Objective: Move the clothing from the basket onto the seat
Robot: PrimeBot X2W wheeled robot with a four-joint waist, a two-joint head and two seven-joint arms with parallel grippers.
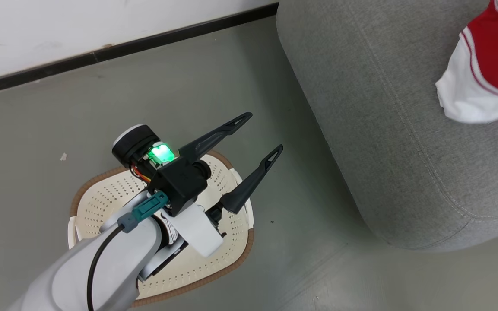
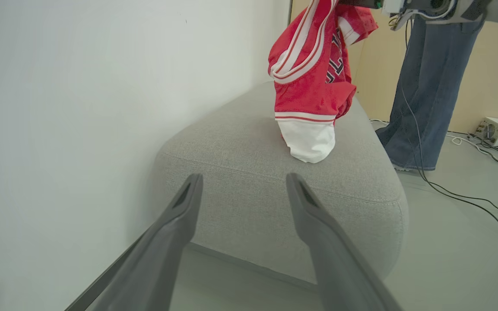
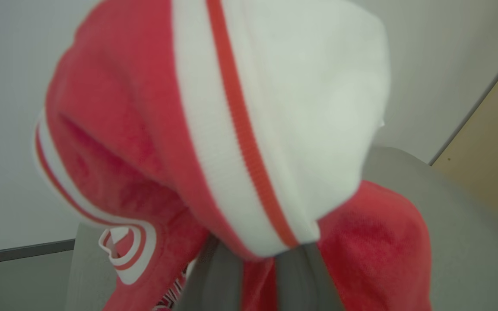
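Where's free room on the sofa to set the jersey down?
Bare: seat top between the jersey and its rounded end, plus the strip beside the wall. Crowded: floor on the far side, with a person's legs and cables.

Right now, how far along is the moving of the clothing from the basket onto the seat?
Done: the jersey is out of the basket, whose visible part holds no cloth. In hand: the right pincer is shut on the jersey, which hangs with its white end touching the seat. The left pincer is open and empty. Left: lower the jersey and let go, so it lies on the seat.
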